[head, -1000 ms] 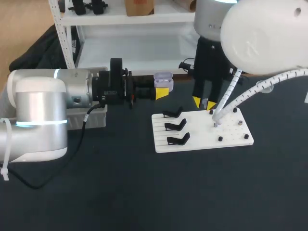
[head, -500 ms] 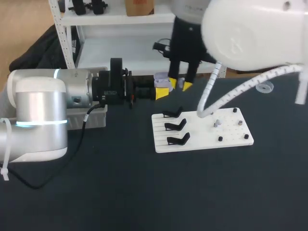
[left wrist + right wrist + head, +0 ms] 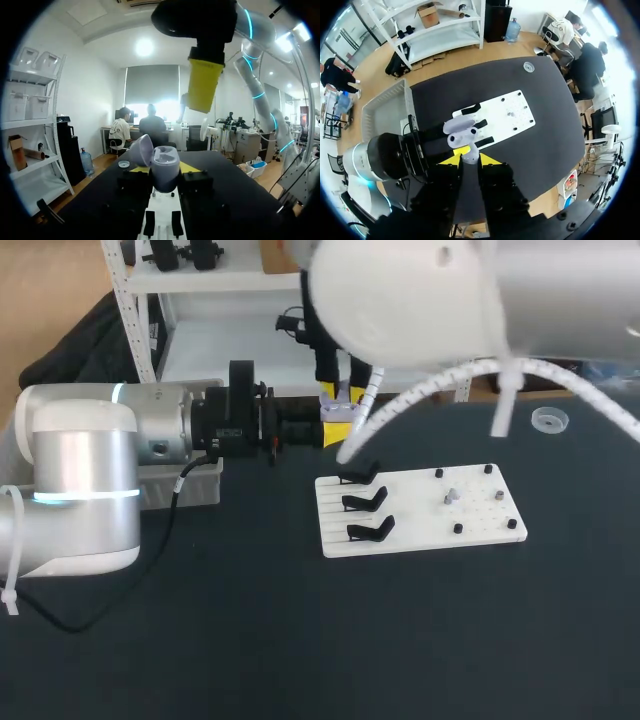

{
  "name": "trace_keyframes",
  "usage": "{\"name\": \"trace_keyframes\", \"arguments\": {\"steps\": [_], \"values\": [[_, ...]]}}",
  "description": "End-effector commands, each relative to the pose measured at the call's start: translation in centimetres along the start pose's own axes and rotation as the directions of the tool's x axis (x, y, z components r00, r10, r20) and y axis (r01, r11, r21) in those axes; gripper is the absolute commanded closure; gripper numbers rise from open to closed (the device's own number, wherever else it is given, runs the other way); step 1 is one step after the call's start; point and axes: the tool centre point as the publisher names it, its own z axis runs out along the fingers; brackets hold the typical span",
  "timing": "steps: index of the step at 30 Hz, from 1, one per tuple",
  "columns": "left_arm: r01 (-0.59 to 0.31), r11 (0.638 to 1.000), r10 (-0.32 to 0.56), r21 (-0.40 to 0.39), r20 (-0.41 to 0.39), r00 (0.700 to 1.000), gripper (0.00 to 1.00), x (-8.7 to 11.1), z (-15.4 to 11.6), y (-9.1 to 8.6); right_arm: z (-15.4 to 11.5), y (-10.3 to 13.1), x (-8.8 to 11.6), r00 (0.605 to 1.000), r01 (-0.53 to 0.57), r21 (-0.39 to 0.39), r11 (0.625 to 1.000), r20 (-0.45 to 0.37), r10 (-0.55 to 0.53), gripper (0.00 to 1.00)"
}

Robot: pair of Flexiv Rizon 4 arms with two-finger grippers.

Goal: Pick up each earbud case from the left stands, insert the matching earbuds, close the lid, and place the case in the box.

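A lavender earbud case point(image 3: 165, 165) with its lid open sits upright between the fingers of my left gripper point(image 3: 162, 173), which is shut on it behind the white board point(image 3: 480, 525). My right gripper point(image 3: 469, 161) hangs directly over the open case point(image 3: 462, 136), shut on a small pale earbud point(image 3: 468, 156). In the head view the right gripper point(image 3: 340, 390) covers only the top of the case point(image 3: 347, 397), just above the left gripper point(image 3: 338, 430). Three black stands point(image 3: 362, 502) at the board's left are bare. Another earbud point(image 3: 450, 497) rests on the board's pegs.
A grey box point(image 3: 205, 482) stands at the table's left, partly behind my left arm. A small clear round piece point(image 3: 548, 420) lies at the far right. The right arm's white body and coiled cable point(image 3: 420, 400) hang over the table's back.
My right arm has swung left from above the board's pegs to over the open case. The left arm and the case have stayed still.
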Motion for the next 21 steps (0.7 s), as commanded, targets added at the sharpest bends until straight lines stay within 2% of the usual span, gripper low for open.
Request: {"name": "trace_keyframes", "arguments": {"steps": [1,9,21], "values": [[-0.001,1.000,0.001,-0.002,0.003,1.000,1.00,0.0,0.0,0.0,0.1,0.5,-0.3,1.000,0.011,0.039,0.999,-0.001,-0.011,1.00],[-0.001,1.000,0.001,-0.002,0.003,1.000,1.00,0.0,0.0,0.0,0.9,-0.1,-0.2,0.997,0.068,0.059,0.996,0.022,-0.070,1.00],[-0.001,1.000,0.001,-0.002,0.003,1.000,1.00,0.0,0.0,0.0,2.4,-1.1,0.2,0.998,0.063,0.103,0.993,0.002,-0.063,1.00]]}}
